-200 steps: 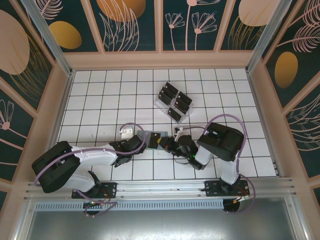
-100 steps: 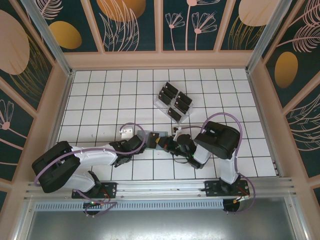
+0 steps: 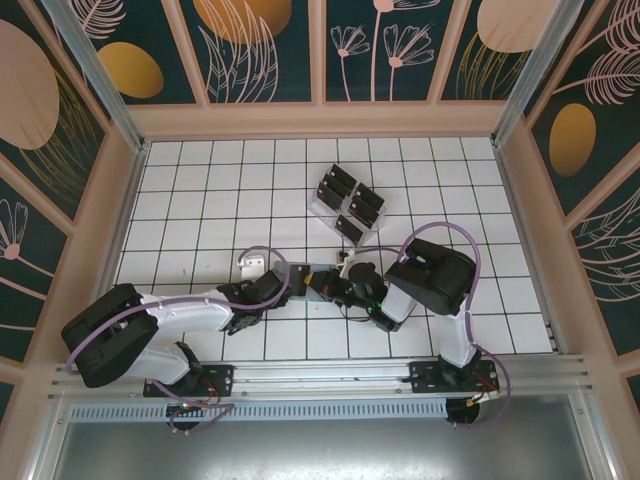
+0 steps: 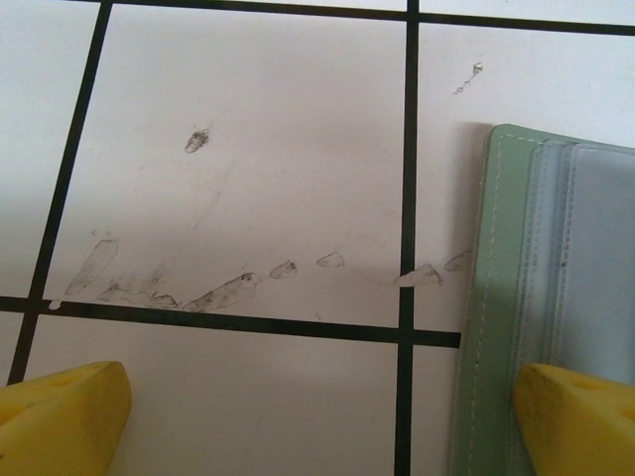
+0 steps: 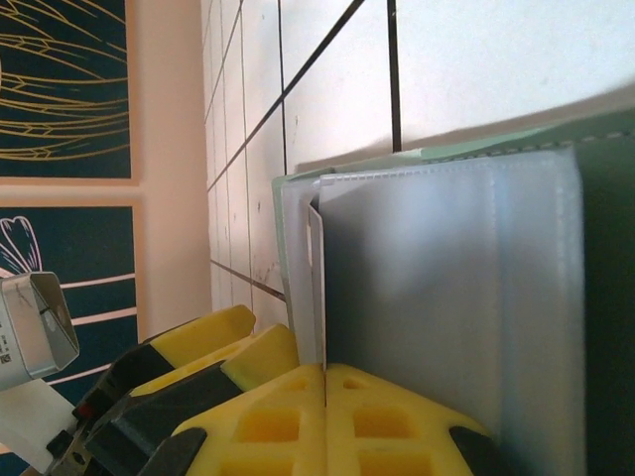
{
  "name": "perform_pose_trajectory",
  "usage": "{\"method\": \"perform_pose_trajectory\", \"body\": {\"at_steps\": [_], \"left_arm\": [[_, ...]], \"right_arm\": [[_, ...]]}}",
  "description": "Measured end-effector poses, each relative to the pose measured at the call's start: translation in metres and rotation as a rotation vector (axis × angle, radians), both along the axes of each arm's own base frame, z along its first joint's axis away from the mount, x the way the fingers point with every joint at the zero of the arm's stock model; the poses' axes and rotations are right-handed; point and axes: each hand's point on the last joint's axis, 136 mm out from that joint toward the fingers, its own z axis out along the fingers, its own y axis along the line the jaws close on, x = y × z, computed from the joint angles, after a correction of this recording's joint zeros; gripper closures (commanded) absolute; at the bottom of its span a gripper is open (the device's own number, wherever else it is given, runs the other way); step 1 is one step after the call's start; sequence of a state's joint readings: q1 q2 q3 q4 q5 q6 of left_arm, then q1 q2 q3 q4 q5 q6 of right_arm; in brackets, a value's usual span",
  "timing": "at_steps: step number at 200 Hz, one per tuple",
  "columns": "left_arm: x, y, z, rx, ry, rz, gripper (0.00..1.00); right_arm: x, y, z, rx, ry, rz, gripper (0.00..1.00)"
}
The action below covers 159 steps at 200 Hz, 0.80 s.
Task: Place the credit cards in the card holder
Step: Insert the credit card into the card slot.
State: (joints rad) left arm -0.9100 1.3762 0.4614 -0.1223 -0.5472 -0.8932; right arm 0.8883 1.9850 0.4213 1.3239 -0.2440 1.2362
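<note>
Card holder (image 4: 493, 297) sage green, pale stitching; cards (image 3: 337, 186) black; table (image 3: 200, 190) white, black grid; finger pads (image 4: 62, 421) yellow.

In the top view, the left arm (image 3: 190, 310) folds out from its base toward 10 o'clock. Its white forearm then runs low over the surface toward 2 o'clock, bringing the left gripper (image 3: 258, 286) near the middle of the near rows. The right arm (image 3: 440, 280) rises from its base toward 12 o'clock, bends at a bulky black joint and reaches back toward 9 o'clock. That puts the right gripper (image 3: 335, 285) just beside the left one, tip facing tip. In the left wrist view, the left gripper (image 4: 317, 426) has its yellow fingers spread wide. In the right wrist view, the right gripper (image 5: 325, 416) has its yellow fingers pressed together along a single seam.
</note>
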Motion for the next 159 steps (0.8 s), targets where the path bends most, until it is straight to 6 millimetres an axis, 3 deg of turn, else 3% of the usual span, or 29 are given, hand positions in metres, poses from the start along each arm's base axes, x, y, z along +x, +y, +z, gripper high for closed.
{"method": "perform_pose_trajectory", "body": {"at_steps": [31,50,92,159], "left_arm": [[-0.002,0.001,0.003,-0.003,0.003,0.0,0.02],[0.001,-0.002,0.008,-0.003,0.001,-0.002,0.01],[0.024,-0.02,0.039,-0.038,-0.062,-0.003,0.02],[0.04,0.004,0.045,-0.014,-0.067,0.059,0.01]], "right_arm": [[0.003,0.003,0.003,-0.025,-0.004,0.033,0.77],[0.007,0.004,0.009,-0.054,-0.019,0.049,0.71],[0.015,-0.002,0.009,-0.15,-0.02,0.064,0.69],[0.018,0.0,0.004,-0.26,-0.025,0.108,0.73]]}}
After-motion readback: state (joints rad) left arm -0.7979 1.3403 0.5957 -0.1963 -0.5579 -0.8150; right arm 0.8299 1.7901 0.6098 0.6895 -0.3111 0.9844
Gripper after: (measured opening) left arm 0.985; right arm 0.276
